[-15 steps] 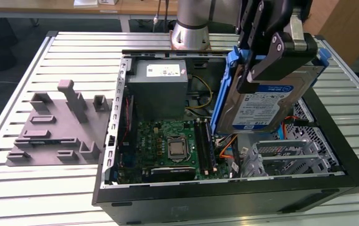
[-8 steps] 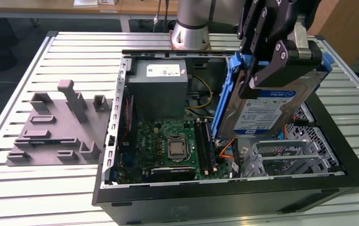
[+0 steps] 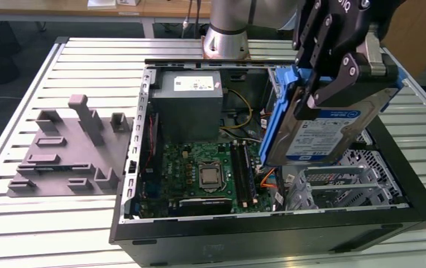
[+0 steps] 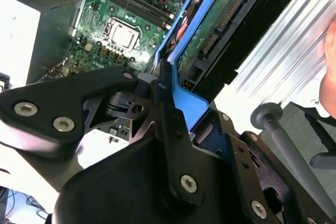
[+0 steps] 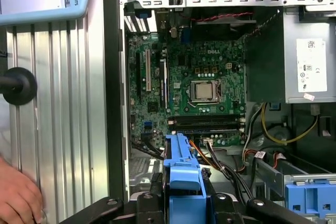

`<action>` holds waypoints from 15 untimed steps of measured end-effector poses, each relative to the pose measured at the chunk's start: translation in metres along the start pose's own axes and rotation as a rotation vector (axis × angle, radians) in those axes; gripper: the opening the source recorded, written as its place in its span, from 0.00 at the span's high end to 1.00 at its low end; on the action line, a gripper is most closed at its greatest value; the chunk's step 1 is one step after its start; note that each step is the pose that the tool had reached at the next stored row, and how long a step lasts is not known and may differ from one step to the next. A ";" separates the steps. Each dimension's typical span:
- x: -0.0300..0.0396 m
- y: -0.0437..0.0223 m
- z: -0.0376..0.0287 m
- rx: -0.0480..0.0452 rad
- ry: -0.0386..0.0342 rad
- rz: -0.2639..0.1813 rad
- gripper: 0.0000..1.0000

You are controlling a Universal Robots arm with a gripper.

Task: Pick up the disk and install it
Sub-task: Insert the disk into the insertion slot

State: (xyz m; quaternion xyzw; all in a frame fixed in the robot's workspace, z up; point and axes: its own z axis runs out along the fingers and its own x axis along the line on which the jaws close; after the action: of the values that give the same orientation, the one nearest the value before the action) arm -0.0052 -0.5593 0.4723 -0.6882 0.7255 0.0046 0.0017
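The disk (image 3: 324, 131) hangs tilted, edge-up, over the open computer case (image 3: 272, 234), on the exterior view's right. It is a silver drive with a white-and-blue label and a blue carrier rail (image 3: 276, 117). My gripper (image 3: 343, 92) is shut on its upper end, black fingers pressing both faces. Its lower end hangs just above the metal drive cage (image 3: 346, 181), apart from it. In the second wrist view the disk (image 4: 210, 24) shows its green board, with the gripper (image 4: 176, 100) clamped on the blue end tab. The first wrist view has the blue tab (image 5: 181, 179) between the fingers (image 5: 157, 195).
Inside the case lie the green motherboard (image 3: 205, 173) and a grey power-supply box (image 3: 190, 103), with orange and yellow cables between. A grey plastic fixture (image 3: 71, 151) sits on the slatted table at the exterior view's left. A person's hand (image 5: 18, 195) rests beside the case near a black knob (image 5: 16, 85).
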 end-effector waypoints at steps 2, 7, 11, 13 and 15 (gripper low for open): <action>0.0000 -0.0026 0.0008 0.0000 0.0001 0.000 0.64; 0.0000 -0.0034 0.0009 0.0000 0.0001 0.000 0.64; 0.0000 -0.0043 0.0012 0.0000 0.0001 0.000 0.64; -0.0001 -0.0063 0.0018 0.0000 0.0001 0.000 0.64; -0.0003 -0.0088 0.0024 0.0000 0.0002 0.000 0.64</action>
State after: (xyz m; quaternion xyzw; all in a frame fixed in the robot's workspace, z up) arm 0.0036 -0.5595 0.4698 -0.6882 0.7255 0.0046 0.0016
